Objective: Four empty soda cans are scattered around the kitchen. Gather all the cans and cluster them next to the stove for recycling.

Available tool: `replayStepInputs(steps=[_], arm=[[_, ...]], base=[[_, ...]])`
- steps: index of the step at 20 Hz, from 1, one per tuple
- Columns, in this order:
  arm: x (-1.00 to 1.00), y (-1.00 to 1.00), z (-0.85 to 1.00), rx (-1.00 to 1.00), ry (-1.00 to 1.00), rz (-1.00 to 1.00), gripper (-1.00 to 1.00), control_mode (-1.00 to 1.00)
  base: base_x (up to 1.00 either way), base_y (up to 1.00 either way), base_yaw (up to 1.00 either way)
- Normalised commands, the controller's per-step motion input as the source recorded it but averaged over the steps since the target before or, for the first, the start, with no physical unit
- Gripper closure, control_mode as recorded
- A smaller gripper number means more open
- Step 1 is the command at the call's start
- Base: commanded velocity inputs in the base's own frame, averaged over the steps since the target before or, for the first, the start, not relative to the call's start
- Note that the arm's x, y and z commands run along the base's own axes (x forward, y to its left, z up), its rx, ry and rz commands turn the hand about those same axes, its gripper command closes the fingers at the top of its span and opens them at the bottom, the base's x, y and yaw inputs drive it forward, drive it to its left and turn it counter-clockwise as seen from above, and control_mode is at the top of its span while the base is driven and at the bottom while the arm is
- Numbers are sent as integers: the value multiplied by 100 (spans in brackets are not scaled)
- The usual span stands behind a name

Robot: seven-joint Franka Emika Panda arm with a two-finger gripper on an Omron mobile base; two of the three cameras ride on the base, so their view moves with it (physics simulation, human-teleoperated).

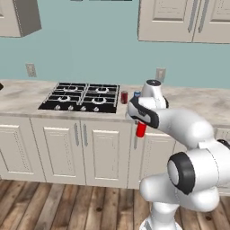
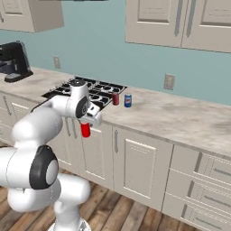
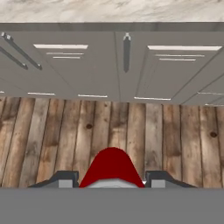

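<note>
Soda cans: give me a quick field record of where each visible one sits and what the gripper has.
held can: red can hanging below the gripper, in front of the cabinet doors, above the floor
gripper: shut on the red can
cans on counter: second red can and blue can, upright, side by side, just right of the stove
fourth can: can't tell
coffee maker: far left of the counter

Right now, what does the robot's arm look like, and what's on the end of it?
The arm is made of fat, rounded, glossy white tubes. Dark black rings sit at its joints, like big round caps. At the end is a small gripper with two dark little fingers that have grey tips. No cables or markings show.
</note>
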Motion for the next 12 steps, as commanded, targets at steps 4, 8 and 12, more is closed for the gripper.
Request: replayStepInputs(steps=[4,8,12], arm=[[33,0,2,0,0,-1,100,-100],[10,-2,1,0,2,-2,100,-100],[-10,-1,0,0,1,-3,100,100]], base=[[0,0,0],[0,0,0],[-2,0,-1]])
